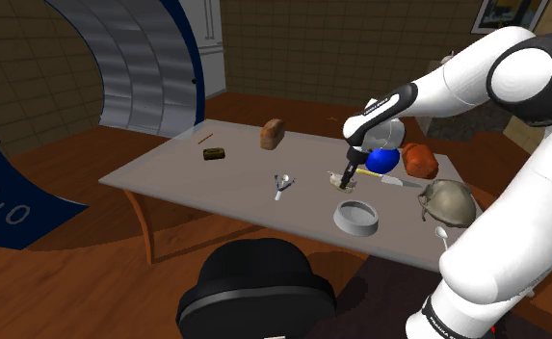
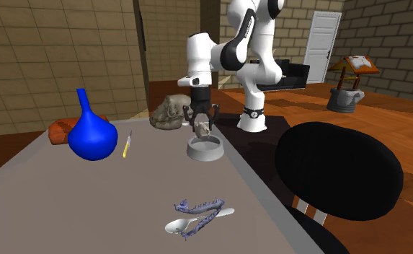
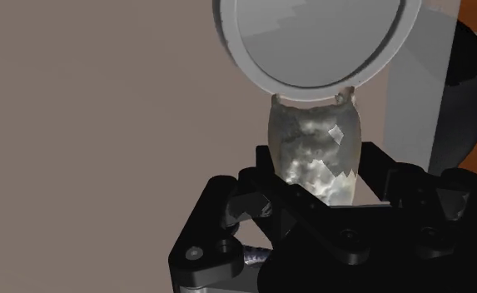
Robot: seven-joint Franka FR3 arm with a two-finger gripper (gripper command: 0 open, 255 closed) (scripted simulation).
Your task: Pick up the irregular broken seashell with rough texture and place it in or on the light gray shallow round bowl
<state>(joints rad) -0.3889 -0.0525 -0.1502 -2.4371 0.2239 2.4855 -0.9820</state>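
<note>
Now, I have the pincer (image 3: 311, 185) clenched on the seashell (image 3: 313, 146). In the wrist view its black fingers (image 3: 257, 187) press in on both flanks of the mottled grey piece. The shell's long axis runs straight out from the fingertips, and its ragged end points away from the pincer.

The relation that matters is how the shell lies to the bowl (image 3: 253, 73). Along the pincer's own line of sight, the pale round rim sits just beyond the shell's far end, nearly touching it in that picture. My judgement is that the carry needs a short advance in that direction before I let go.

The wrist view does not give me height. The second exterior view does: there the shell (image 2: 202, 130) hangs under the pincer (image 2: 201, 121), above the level of the bowl's rim. It looks high enough to clear the wall.

The shoulder view puts the pincer (image 1: 349, 166) and the shell (image 1: 338, 178) beside the bowl (image 1: 357, 228) on the desk (image 1: 216, 183), not yet over it.
</note>
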